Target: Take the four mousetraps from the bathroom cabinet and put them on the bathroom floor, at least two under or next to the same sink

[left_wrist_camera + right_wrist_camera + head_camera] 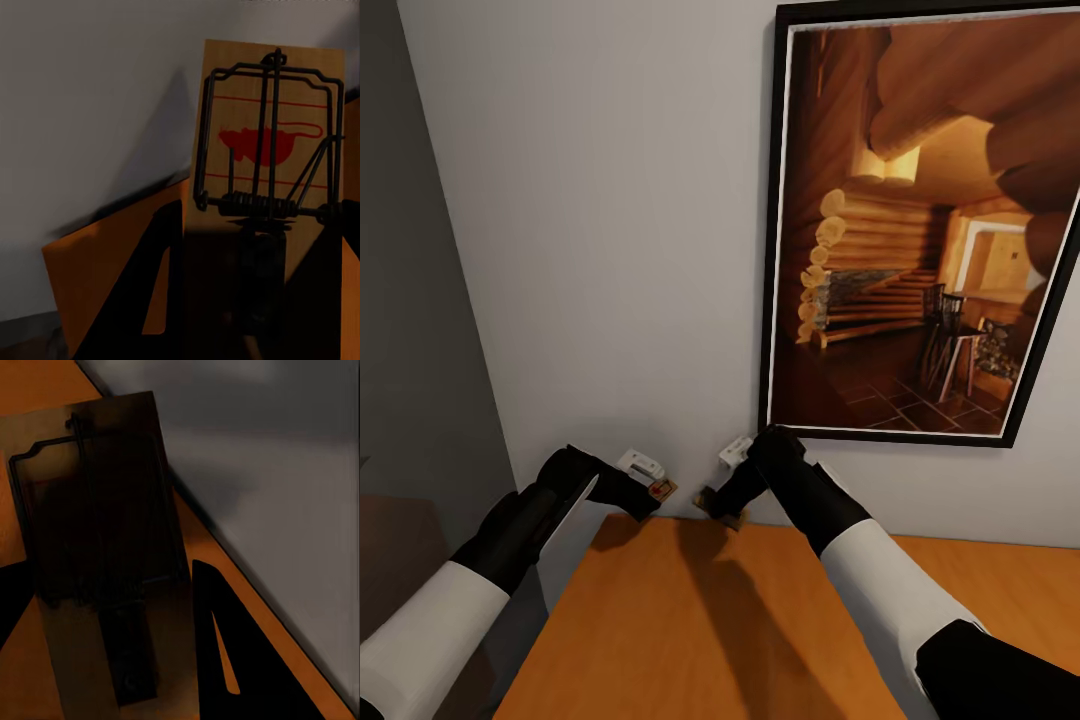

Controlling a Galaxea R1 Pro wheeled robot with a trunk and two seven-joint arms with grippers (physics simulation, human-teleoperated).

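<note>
Holding one mousetrap (266, 150) in my left gripper (650, 490) and another mousetrap (97, 532) in my right gripper (718, 505) above the cabinet (690, 620), I judge them light, stiff boards, best pinched by the bare wooden edges, clear of the wire.

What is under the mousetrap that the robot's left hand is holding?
The mousetrap in the left gripper hangs above the corner of the orange wooden cabinet top, by the grey wall. The trap's underside is hidden, and the gripper covers its near end.
</note>
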